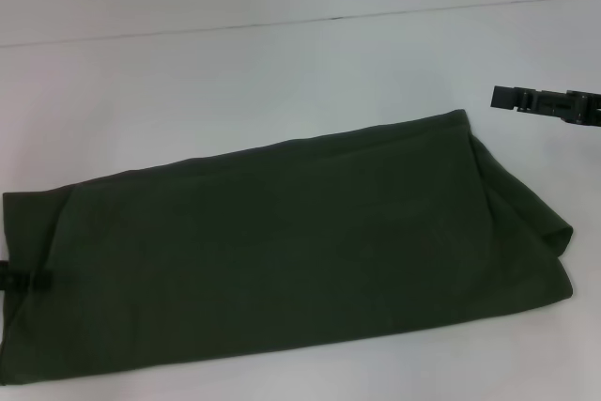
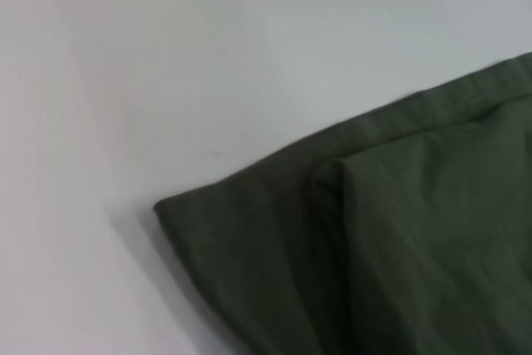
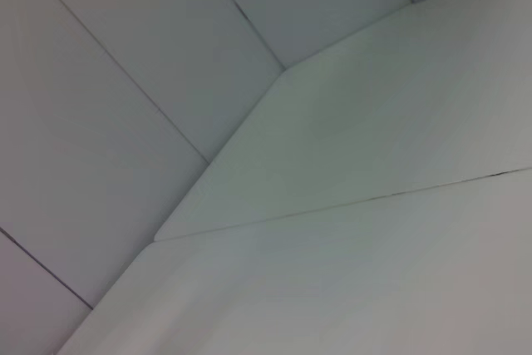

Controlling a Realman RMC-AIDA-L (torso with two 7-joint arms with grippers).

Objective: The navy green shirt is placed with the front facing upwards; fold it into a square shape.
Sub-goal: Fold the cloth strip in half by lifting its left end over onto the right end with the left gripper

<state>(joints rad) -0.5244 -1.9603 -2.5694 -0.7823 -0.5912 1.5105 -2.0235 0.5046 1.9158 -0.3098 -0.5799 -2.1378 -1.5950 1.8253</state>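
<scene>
- The shirt [image 1: 282, 251] is laid across the white table [image 1: 235, 72] as a long folded band, its plain green side up, running from the near left edge of the head view up toward the right.
- No lettering is seen on the exposed cloth.
- At the right end of the band, the fabric is doubled over itself in loose folds [image 1: 526, 223].
- The left gripper [image 1: 23, 280] is seen only as a small dark part at the left edge of the head view, against the left end of the shirt; whether it is open or closed on the cloth cannot be told.
- In the left wrist view, a corner of the shirt [image 2: 249, 230] is shown lying flat on the table, with a second layer [image 2: 432, 230] folded on top of it.
- The right gripper [image 1: 507, 98] is held at the right, beyond the shirt's far right corner and apart from it; nothing is held in it, and how far it is open cannot be told.
- Only bare white table [image 3: 374, 272] and wall panels are shown in the right wrist view.
</scene>
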